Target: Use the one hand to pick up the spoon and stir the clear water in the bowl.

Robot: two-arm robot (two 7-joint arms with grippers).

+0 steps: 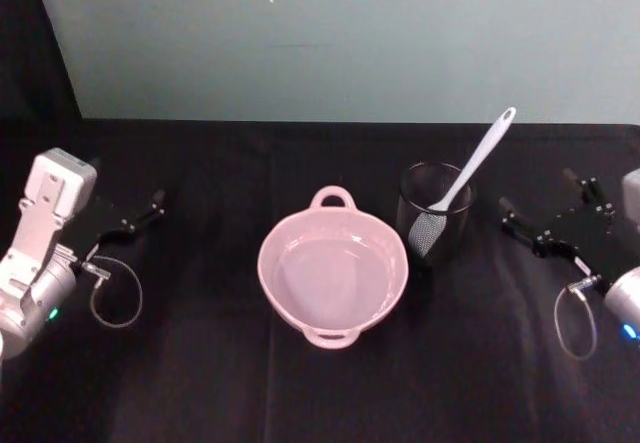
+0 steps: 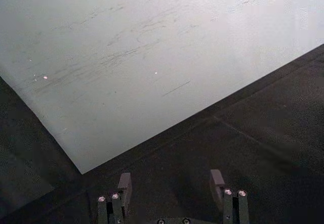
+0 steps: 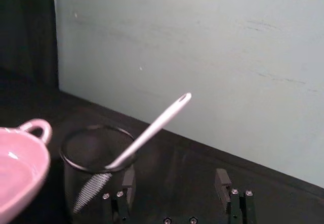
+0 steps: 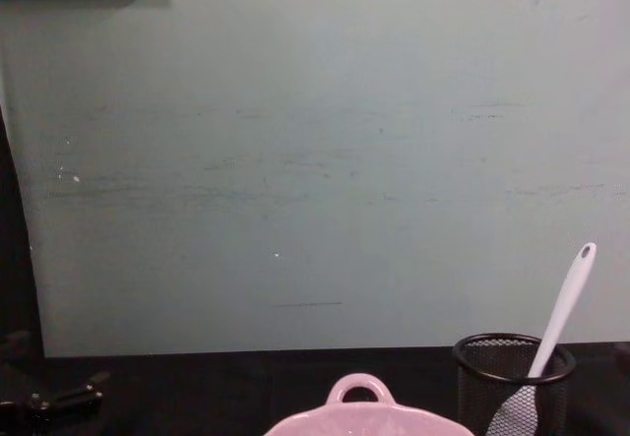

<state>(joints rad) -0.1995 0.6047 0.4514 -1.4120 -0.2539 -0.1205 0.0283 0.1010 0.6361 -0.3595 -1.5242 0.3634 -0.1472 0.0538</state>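
Both grippers are above the black table [image 1: 220,383] with nothing between their fingers. The right gripper [image 1: 538,193] is moving above the right side of the table, and its two fingers are standing spread wide apart, as the right wrist view is showing. It is pointing toward the left and far, in the direction of the black mesh cup [image 1: 436,213], and it is keeping apart from it. The left gripper [image 2: 170,182] is waiting at the left side of the table, well apart from everything, and its fingers are also standing spread, holding nothing.

The spoon [image 1: 472,166] is standing in the mesh cup, which is standing just beside the bowl on the right. Its flat blade is sitting down inside the cup, and its handle is leaning up toward the right and far, with the oval hole at the upper end. No gripper is touching it.

The bowl [image 1: 401,263] is sitting at the middle of the table, between the two grippers. One loop handle is pointing to the far side and one to the near side. Its inside is shining; I cannot tell the water clearly.
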